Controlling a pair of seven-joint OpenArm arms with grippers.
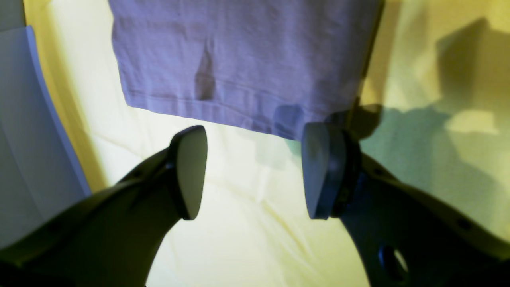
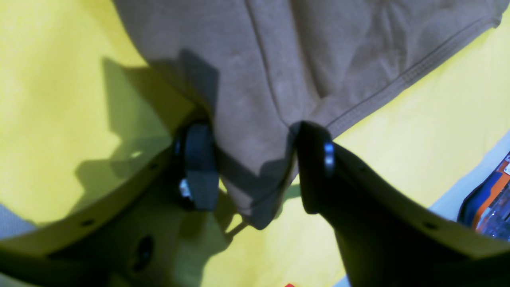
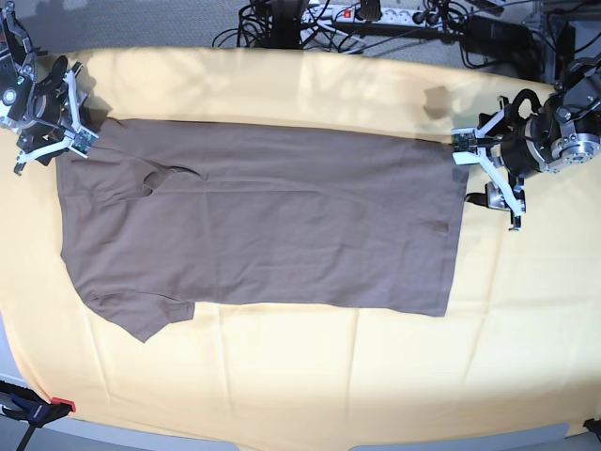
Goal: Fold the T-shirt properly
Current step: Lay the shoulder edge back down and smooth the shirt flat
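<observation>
Fingers of our left gripper [image 1: 251, 171] stood wide apart, holding nothing, just at the hem of the T-shirt [image 1: 243, 59].

From the right wrist, our right gripper [image 2: 255, 167] had shirt cloth bunched between its jaws; we could not tell if it squeezed tight.

From the base, the shirt lay flat on the yellow cloth [image 3: 329, 376].
</observation>
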